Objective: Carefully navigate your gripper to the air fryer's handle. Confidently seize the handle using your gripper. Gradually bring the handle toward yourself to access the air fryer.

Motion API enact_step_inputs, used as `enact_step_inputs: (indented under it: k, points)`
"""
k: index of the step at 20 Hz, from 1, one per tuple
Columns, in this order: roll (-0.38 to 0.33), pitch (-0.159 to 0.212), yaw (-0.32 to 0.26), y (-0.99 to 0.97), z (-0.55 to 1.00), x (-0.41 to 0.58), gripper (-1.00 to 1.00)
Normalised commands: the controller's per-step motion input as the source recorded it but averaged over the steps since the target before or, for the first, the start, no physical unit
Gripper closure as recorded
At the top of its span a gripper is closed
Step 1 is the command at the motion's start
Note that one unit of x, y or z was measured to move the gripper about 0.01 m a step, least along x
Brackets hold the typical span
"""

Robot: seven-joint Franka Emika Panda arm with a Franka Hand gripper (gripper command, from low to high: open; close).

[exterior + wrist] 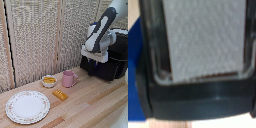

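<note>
My gripper [89, 66] sits low against the air fryer [116, 61] front, at the exterior view's right end of the table [95, 102]. I cannot tell its opening or whether it grips the handle. Wrist view is blurred. Nearby: pink mug [68, 79], small bowl [49, 81] with yellow contents, 1 bare plate [27, 106].

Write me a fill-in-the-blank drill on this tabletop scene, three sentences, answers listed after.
1. The mug beside the small bowl is ____ in colour.
2. The large floral-rimmed plate rests on a ____ table.
3. The robot arm's pincer is down at the front of the ____ air fryer.

Missing words: pink; wooden; black
</note>
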Motion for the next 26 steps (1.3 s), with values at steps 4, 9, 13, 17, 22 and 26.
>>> enact_step_inputs:
  k: [4,9,13,17,22,26]
  points:
    - [0.001,-0.029,-0.138,0.80,0.00,-0.015,1.00]
    - [-0.021,-0.056,-0.201,0.49,0.00,0.015,1.00]
    - [-0.110,-0.091,-0.119,-0.02,0.30,-0.016,-1.00]
    - [-0.114,0.000,-0.026,-0.02,0.50,-0.027,-1.00]
    - [-0.076,0.026,0.038,0.00,0.56,0.000,-1.00]
    - [-0.040,0.071,0.067,0.01,0.94,0.000,-1.00]
